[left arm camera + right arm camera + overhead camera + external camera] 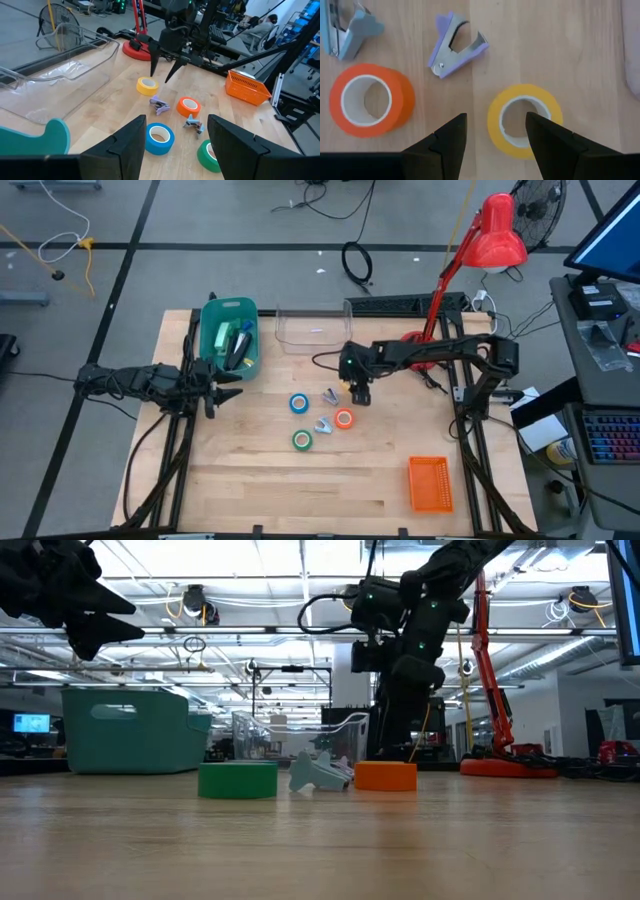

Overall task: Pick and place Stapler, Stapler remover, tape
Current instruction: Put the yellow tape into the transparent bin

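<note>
Judging by the tabletop (250, 490), most remains: the green tape (302, 440), orange tape (344, 419), both staple removers (329, 396) and blue tape (299, 403) lie loose near the yellow tape (524, 120). The right pincer (495, 131) hangs above that roll, jaws apart, holding nothing. Beside the teal bin (231, 335), the left pincer (232, 385) waits apart, empty.

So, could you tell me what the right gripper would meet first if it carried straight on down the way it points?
Most likely the yellow tape roll: the right gripper hangs open, pointing down, with its fingers straddling the roll's near rim. How far above the roll it hangs is unclear; the purple staple remover lies off to the side.
</note>
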